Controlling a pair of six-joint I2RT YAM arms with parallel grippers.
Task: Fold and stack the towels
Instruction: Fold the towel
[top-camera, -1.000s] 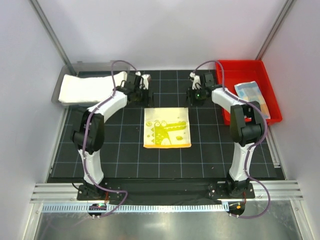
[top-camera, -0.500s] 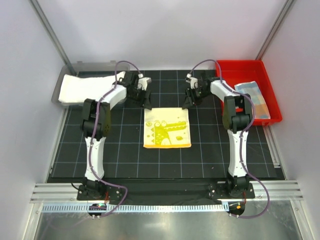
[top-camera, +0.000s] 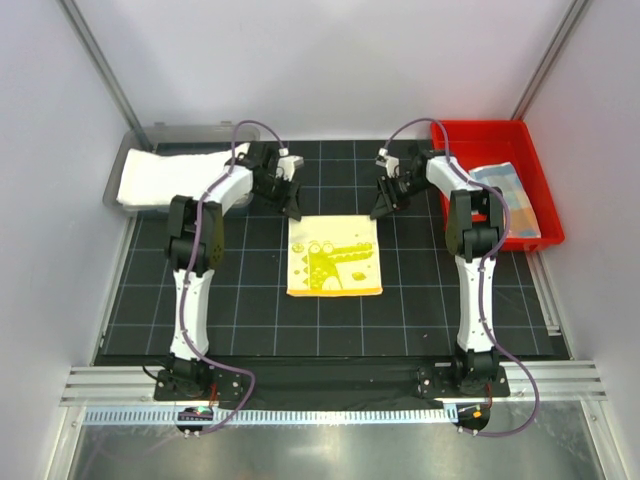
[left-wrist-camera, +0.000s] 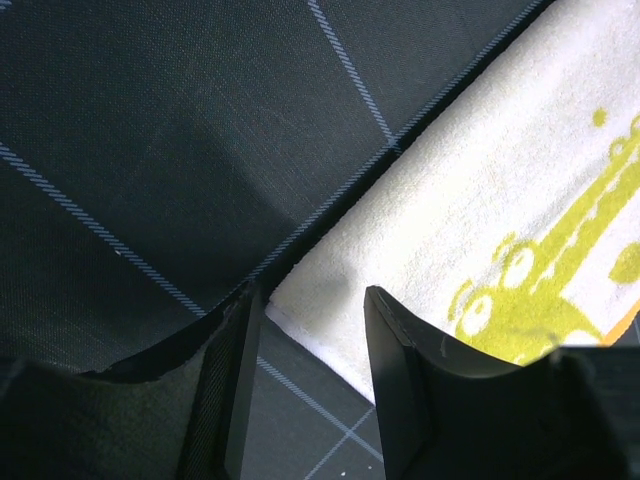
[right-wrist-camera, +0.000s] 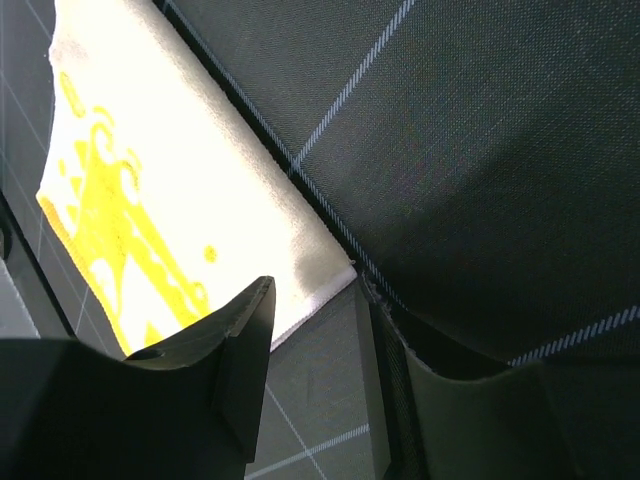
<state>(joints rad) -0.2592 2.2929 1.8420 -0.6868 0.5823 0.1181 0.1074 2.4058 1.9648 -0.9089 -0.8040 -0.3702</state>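
Both far corners of the yellow towel (top-camera: 334, 256) inside parted left end effector (left-wrist-camera: 310, 300) and right end effector (right-wrist-camera: 315, 290), seemingly ungripped.

Robotics lab test cell. Enclosed by white panels (top-camera: 330, 70) beyond the two arms (top-camera: 187, 300); edged with aluminium rail (top-camera: 330, 383) at their bases, floored with gridded mat (top-camera: 250, 320).

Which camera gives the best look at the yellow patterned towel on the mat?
The top external view: the whole yellow towel shows, lying flat on the black mat. Each wrist view catches only one far corner and part of the print.
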